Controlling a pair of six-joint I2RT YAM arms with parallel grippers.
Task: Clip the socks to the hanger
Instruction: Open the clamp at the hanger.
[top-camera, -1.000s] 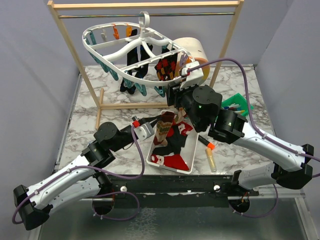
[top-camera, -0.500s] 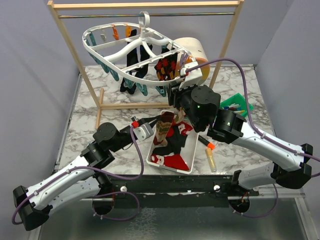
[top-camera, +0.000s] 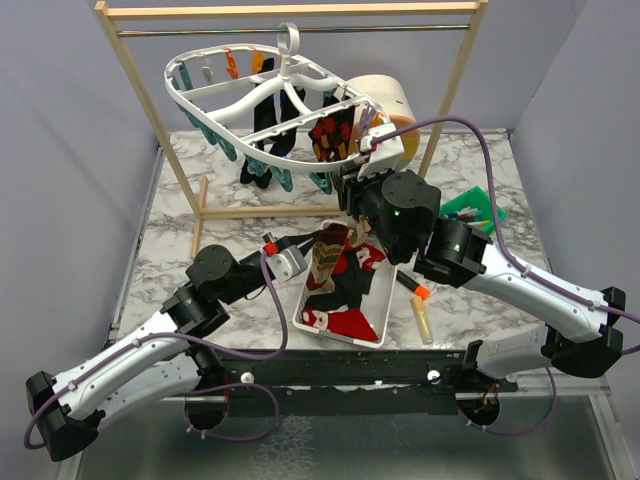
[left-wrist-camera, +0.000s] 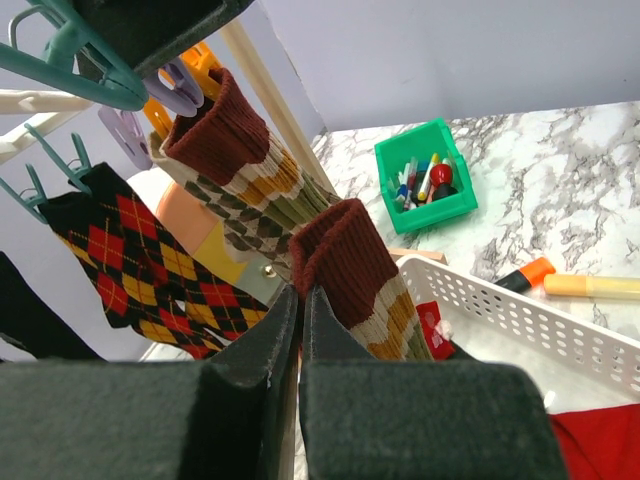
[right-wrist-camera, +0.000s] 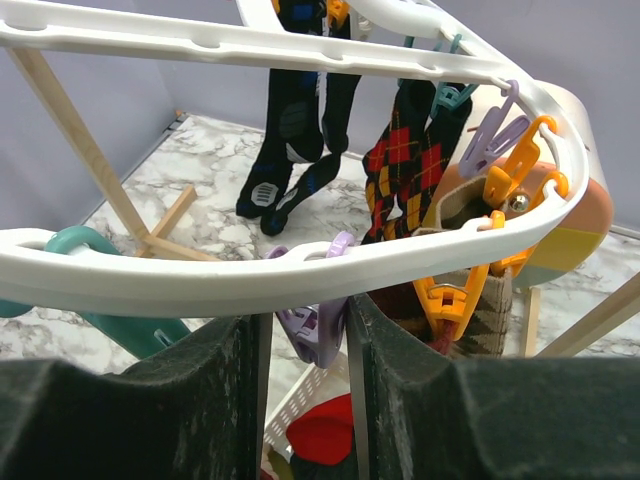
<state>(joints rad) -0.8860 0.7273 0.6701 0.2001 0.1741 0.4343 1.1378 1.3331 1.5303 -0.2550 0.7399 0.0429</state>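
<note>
1. Top view: the hanger (top-camera: 293, 68), a white ribbed plastic oval, hangs by its hook from the wooden rack (top-camera: 130, 60). Its long axis runs left to right. Black socks (top-camera: 265, 140) and a red argyle sock (top-camera: 330, 135) hang from it, toes down.
2. The left gripper (top-camera: 316, 250) holds a tan sock (top-camera: 330, 248) upright over the white basket (top-camera: 300, 318), with the maroon cuff up and the long axis vertical. Red socks (top-camera: 350, 322) lie crumpled in the basket.
3. The right gripper (top-camera: 350, 182) reaches up to the hanger's right near rim.
4. Left wrist view: the left gripper (left-wrist-camera: 300, 300) is pinched tight on the knitted tan sock (left-wrist-camera: 350, 270), on the edge of its ribbed cuff. A second maroon-cuffed fold rises behind it towards the clips; I cannot tell whether it is the same sock. The basket (left-wrist-camera: 560, 320) wall is perforated plastic.
5. Right wrist view: the hanger (right-wrist-camera: 200, 275) rim, smooth and curved, crosses from left to right. The right gripper (right-wrist-camera: 308, 345) stands part-way apart, with one finger on each side of a lilac clip (right-wrist-camera: 320, 320) hanging under the rim. A sliver of gap shows on the left side. An orange clip (right-wrist-camera: 450, 295) hangs just beside it, with the tan sock (right-wrist-camera: 495, 310) behind.
</note>
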